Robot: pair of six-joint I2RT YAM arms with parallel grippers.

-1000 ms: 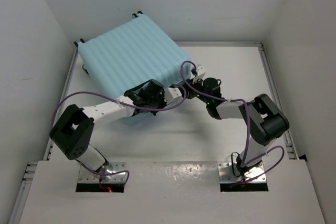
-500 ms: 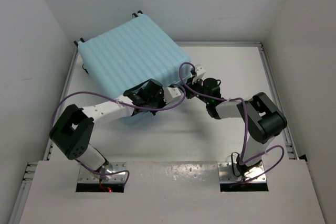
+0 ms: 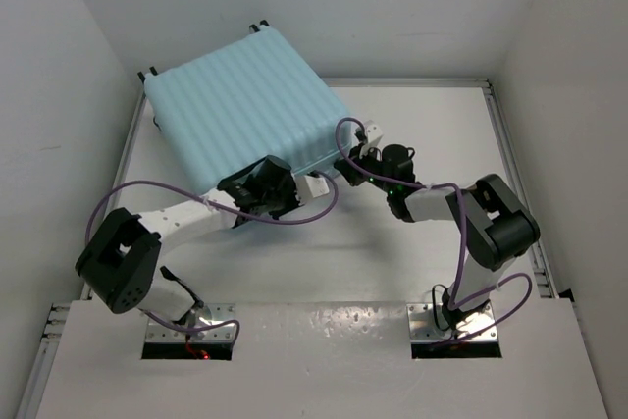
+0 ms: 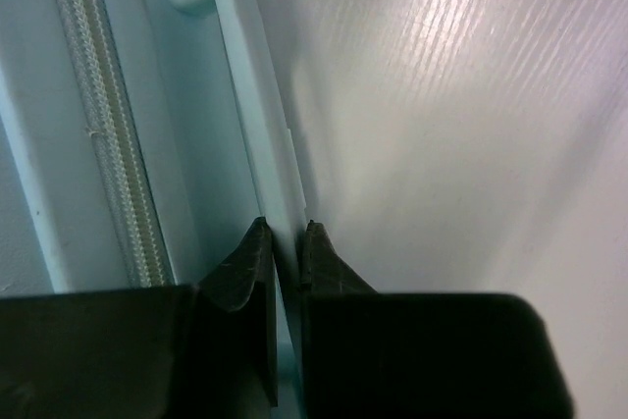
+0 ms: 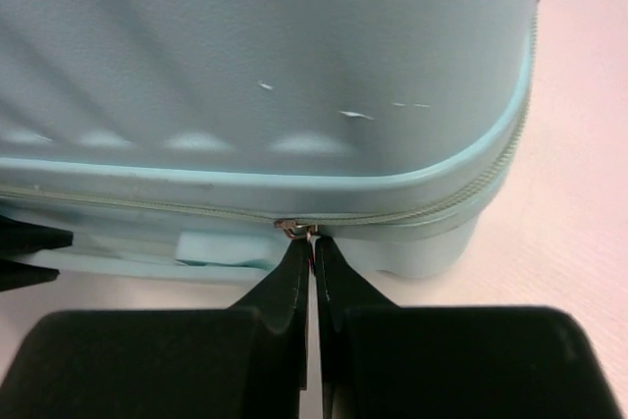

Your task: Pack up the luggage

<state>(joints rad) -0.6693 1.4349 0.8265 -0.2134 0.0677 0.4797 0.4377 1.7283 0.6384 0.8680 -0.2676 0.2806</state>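
Worktop [image 3: 442, 125] carried the luggage [image 3: 240, 100] at its far-left corner, ribbed shell facing up. Left claw [image 4: 285, 235] was clenched on a thin rim along the luggage's near edge. Right claw [image 5: 312, 242] was pinched shut on the zipper pull [image 5: 293, 228], near the luggage's near-right corner.

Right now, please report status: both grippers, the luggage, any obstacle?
Left gripper shut on luggage rim. Right gripper shut on zipper pull. Luggage lid down, flat on table. Nothing else seen in the way.
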